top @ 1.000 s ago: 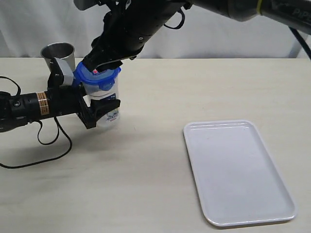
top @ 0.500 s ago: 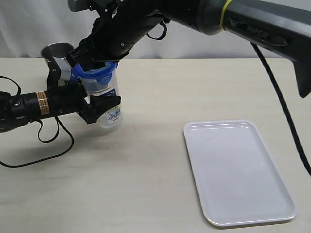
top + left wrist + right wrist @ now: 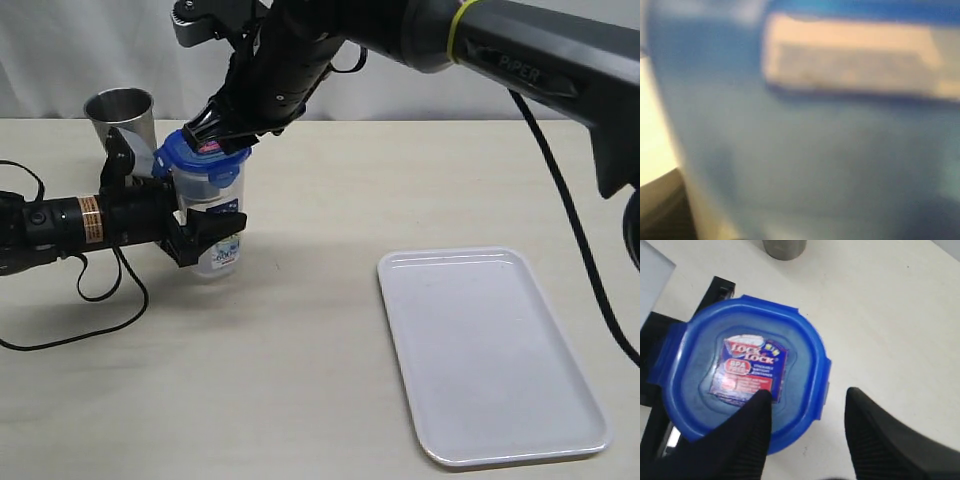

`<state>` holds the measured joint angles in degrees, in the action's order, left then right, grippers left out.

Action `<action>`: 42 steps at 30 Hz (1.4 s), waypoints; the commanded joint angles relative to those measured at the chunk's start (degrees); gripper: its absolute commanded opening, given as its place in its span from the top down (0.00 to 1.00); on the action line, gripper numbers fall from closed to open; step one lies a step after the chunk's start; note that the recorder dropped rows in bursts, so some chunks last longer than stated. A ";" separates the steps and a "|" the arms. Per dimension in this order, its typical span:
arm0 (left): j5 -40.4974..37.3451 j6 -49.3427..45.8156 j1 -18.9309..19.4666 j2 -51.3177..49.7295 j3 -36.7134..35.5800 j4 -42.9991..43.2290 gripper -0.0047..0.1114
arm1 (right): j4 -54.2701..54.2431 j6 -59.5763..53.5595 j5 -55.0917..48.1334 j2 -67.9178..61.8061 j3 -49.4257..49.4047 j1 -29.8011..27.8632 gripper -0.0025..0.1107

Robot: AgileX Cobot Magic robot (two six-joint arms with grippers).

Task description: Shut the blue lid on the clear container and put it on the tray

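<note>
Left hand (image 3: 205, 232) clamps the clear container (image 3: 212, 192) (blue lid (image 3: 747, 370) atop); right hand (image 3: 807, 395) spread above.

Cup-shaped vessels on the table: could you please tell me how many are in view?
2: the clear container in the left gripper, and a grey steel cup behind it. None appears hidden.

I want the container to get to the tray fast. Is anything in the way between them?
No, nothing visible is in the way. The container with its blue lid is on the left, the tray lies on the right, and only bare table shows between them. The steel cup is behind the container, off that path.
</note>
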<state>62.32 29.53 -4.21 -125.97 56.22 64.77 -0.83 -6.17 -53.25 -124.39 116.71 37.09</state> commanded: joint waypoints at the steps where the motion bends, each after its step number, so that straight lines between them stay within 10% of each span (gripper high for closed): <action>1: 5.32 0.31 -0.10 0.88 0.14 -1.95 0.96 | 2.14 0.88 -3.50 -2.86 -0.50 -2.24 0.58; 23: -0.54 -4.42 -0.10 0.88 0.14 -2.47 0.96 | -0.37 -0.63 -7.54 -2.75 11.94 -4.26 0.58; 32: -0.90 -5.65 -0.10 0.88 0.14 -2.47 0.96 | -21.09 -9.02 -14.26 -2.75 21.39 -3.40 0.58; 42: -0.88 -5.76 -0.10 0.88 0.14 -1.81 0.96 | 0.30 -3.26 -15.98 -8.68 21.39 4.38 0.58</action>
<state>60.17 23.92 -4.19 -125.75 56.22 63.05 -3.24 -9.83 -69.32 -132.68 137.93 40.57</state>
